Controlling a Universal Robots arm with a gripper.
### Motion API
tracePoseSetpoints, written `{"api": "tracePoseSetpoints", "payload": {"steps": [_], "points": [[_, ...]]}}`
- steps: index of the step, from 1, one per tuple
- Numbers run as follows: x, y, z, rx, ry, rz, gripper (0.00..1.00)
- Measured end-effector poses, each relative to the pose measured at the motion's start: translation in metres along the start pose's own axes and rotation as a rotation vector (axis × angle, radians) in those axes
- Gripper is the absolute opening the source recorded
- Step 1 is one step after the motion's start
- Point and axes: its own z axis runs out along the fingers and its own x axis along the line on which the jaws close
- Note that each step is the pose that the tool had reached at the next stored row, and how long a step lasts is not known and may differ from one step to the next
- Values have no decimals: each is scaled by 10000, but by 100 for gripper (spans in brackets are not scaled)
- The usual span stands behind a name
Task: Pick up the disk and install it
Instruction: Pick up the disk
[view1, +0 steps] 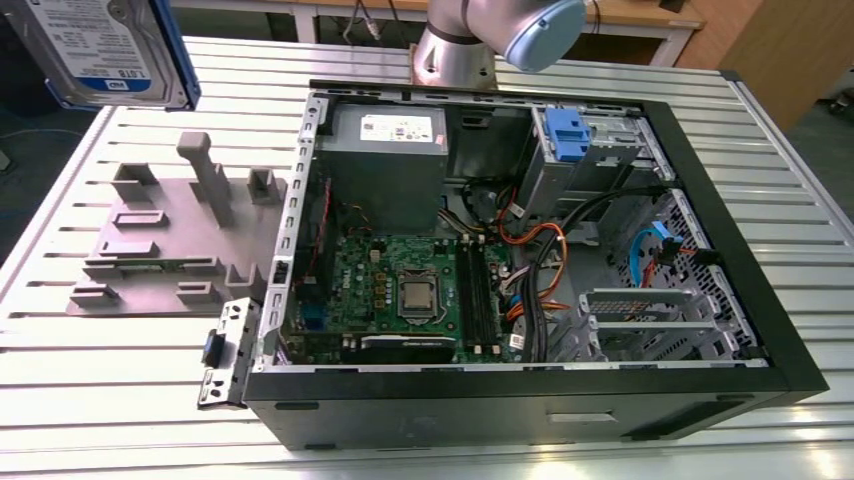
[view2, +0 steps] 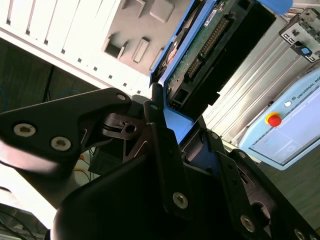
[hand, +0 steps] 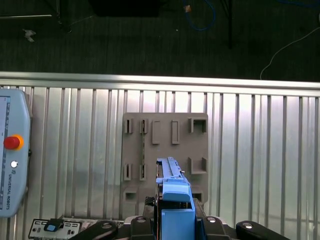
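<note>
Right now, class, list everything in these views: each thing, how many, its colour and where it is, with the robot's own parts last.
disk: one, silver in blue carrier, held above the table
fixture tray: one, grey, on the table beside the case
computer case: one, black, open, on the table
power supply: one, grey, inside the case
motherboard: one, green, inside the case
latch piece: one, blue, upright inside the case
teach pendant: one, pale blue, red button, on the table
table: one, silver, slatted
arm: one, grey, behind the case
fingers: two, black, shut on the disk

case (view1: 467, 405) lies open on top; cables (view1: 527, 240) crowd inside.
</note>
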Motion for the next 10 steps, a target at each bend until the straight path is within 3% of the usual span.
{"api": "tracePoseSetpoints", "payload": {"steps": [10], "points": [[1, -43, -1, 1, 0, 0, 36]]}}
